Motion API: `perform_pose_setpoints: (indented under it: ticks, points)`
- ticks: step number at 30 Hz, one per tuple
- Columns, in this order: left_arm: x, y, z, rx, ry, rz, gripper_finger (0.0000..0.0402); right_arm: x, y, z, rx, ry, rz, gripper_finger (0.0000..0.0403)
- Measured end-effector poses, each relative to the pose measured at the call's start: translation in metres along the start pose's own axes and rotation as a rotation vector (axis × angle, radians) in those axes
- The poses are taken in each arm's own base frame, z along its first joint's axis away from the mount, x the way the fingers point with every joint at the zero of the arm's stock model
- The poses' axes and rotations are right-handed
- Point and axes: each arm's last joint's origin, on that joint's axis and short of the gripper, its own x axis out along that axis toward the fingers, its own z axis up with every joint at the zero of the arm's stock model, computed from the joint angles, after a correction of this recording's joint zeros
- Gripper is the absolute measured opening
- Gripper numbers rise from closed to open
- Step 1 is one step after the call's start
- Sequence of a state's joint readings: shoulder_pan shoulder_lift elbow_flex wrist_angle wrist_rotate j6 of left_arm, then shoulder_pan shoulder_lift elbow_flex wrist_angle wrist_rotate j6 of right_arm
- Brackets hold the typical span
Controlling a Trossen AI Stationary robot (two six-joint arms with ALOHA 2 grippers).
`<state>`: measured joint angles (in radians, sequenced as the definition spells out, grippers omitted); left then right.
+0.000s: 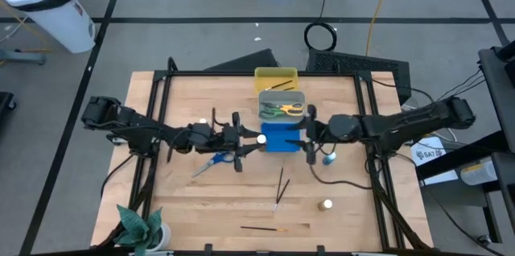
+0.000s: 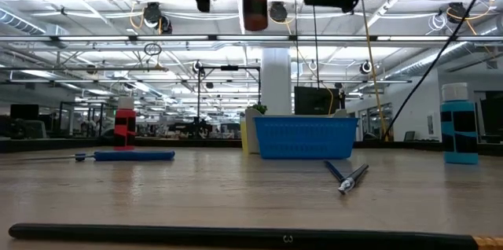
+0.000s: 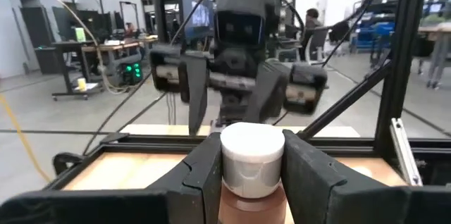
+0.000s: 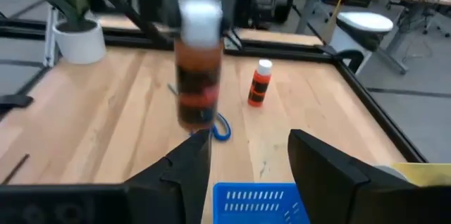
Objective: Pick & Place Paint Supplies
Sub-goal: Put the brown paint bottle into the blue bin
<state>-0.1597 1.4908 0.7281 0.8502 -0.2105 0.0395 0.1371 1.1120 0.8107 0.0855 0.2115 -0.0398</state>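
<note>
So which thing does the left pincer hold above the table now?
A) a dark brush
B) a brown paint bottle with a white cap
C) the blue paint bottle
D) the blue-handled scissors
B: the left pincer is shut on the brown paint bottle, white cap between its fingers.

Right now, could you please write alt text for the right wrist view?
A brown paint bottle with a white cap hangs above the wooden table, ahead of the open right gripper. A blue slatted tray sits below; a red bottle stands beyond.

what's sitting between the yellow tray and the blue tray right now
The grey tray sits between the yellow tray and the blue tray, with scissors lying in it. The high view shows the three in a row.
</note>
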Motion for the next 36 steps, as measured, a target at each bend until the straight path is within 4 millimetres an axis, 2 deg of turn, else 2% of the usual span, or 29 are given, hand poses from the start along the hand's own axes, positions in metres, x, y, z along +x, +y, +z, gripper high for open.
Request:
perform_pose_setpoints:
  ticks: [3,6,10,16,20,28,36]
  points:
    - [0.009,0.006,-0.013,-0.017,0.006,0.022,0.0122,-0.01,-0.002,-0.002,0.008,-0.031,0.001,0.0172]
    - [0.027,0.012,-0.029,-0.014,0.023,0.016,0.0122,-0.017,-0.003,-0.004,0.015,-0.059,-0.005,0.0172]
    - [0.061,0.021,-0.049,-0.005,0.048,-0.028,0.0122,-0.02,-0.004,-0.007,0.024,-0.106,-0.007,0.0171]
    - [0.105,0.041,-0.081,0.003,0.078,0.03,0.0122,-0.02,-0.004,-0.008,0.025,-0.107,-0.006,0.0171]
    - [0.114,0.051,-0.096,-0.002,0.051,0.035,0.0122,-0.02,-0.003,-0.009,0.021,-0.096,0.001,0.0171]
    - [0.115,0.063,-0.117,0.003,-0.012,0.034,0.0122,-0.02,-0.003,-0.01,0.02,-0.089,0.001,0.0171]
    - [0.115,0.068,-0.137,0.029,0.043,0.046,0.0122,-0.02,-0.003,-0.01,0.017,-0.089,0.001,0.0171]
